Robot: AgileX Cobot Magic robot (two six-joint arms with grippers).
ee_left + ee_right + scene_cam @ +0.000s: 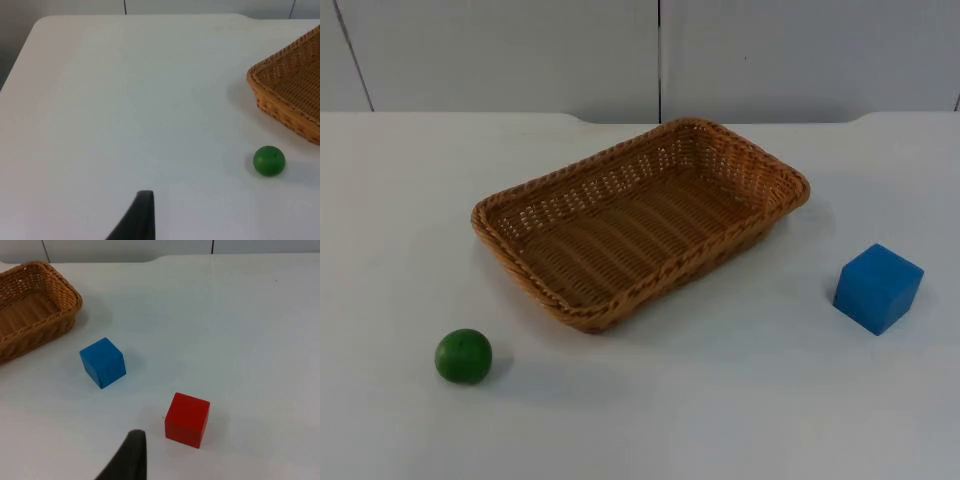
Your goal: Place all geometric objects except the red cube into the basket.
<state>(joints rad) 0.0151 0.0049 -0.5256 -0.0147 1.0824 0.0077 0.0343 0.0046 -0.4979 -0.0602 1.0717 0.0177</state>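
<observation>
Wicker basket [640,222] at table [720,400] centre, holds nothing. Green ball [463,356] near its front-left corner; blue cube [878,288] right of it; red cube [187,419] to the front-right of blue cube. Both grippers' finger state: cannot tell.

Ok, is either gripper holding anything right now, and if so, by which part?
Nothing is held. The green ball, blue cube and red cube all sit free on the table, outside the basket.
</observation>
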